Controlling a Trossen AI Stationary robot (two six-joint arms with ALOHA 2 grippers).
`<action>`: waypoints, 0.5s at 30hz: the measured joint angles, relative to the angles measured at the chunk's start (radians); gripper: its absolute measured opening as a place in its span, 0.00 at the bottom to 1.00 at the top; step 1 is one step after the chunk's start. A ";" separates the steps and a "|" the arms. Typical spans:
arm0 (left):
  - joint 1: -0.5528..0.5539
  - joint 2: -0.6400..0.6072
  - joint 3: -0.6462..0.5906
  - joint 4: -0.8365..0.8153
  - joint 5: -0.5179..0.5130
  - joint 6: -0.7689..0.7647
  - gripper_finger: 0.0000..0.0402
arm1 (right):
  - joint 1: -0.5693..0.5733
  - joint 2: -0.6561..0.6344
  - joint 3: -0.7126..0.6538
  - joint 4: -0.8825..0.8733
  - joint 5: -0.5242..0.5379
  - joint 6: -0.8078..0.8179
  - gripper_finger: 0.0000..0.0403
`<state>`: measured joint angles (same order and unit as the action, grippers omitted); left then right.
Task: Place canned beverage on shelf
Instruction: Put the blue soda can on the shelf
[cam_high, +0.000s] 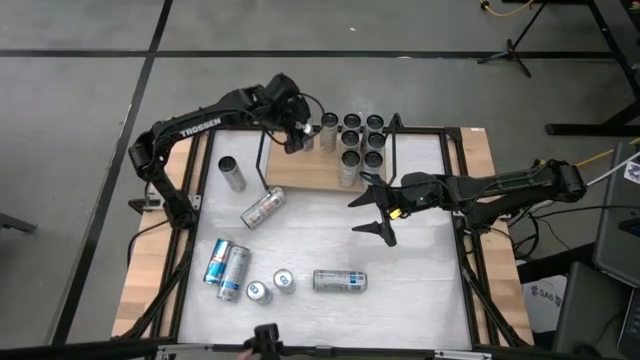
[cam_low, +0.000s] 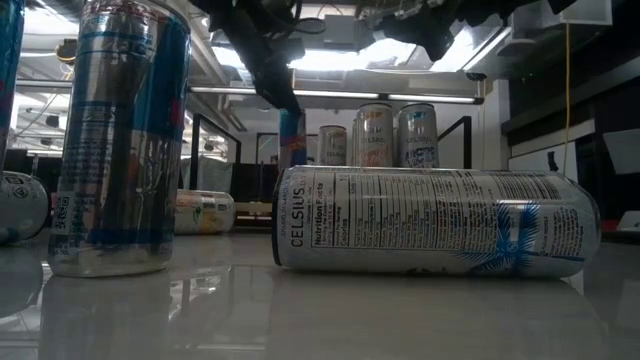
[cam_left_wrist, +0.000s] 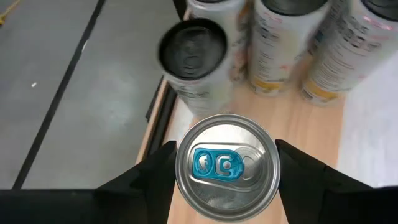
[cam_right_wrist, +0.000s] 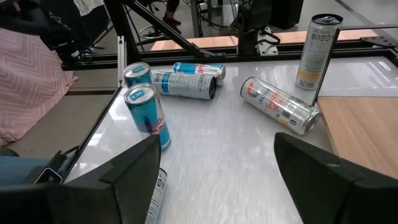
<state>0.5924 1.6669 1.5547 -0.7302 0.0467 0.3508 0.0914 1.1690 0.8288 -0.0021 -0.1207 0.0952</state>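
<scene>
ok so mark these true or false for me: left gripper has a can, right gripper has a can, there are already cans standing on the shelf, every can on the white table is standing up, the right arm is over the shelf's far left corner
1. The left gripper holds a can. True: its fingers sit on either side of an upright blue-tab can over the shelf.
2. The right gripper holds a can. False: its jaws are open and empty, above the white table.
3. Cans already stand on the shelf. True: a cluster of upright cans stands at its back.
4. Every can on the white table stands upright. False: several lie on their sides, such as the Celsius can.
5. The right arm is over the shelf's far left corner. False: that is the left arm; the right gripper hovers by the shelf's front right.
</scene>
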 joint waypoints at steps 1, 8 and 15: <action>0.008 0.000 0.000 0.010 0.001 0.000 0.52 | 0.000 0.000 0.000 0.000 0.000 0.000 0.75; 0.060 0.007 0.000 0.094 0.045 0.000 0.52 | 0.000 0.000 0.000 0.000 0.001 0.002 0.75; 0.077 0.046 0.000 0.086 0.054 0.000 0.52 | 0.000 0.000 0.000 0.001 0.001 0.003 0.75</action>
<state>0.6697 1.7128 1.5551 -0.6445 0.1005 0.3509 0.0914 1.1694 0.8288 -0.0013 -0.1200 0.0982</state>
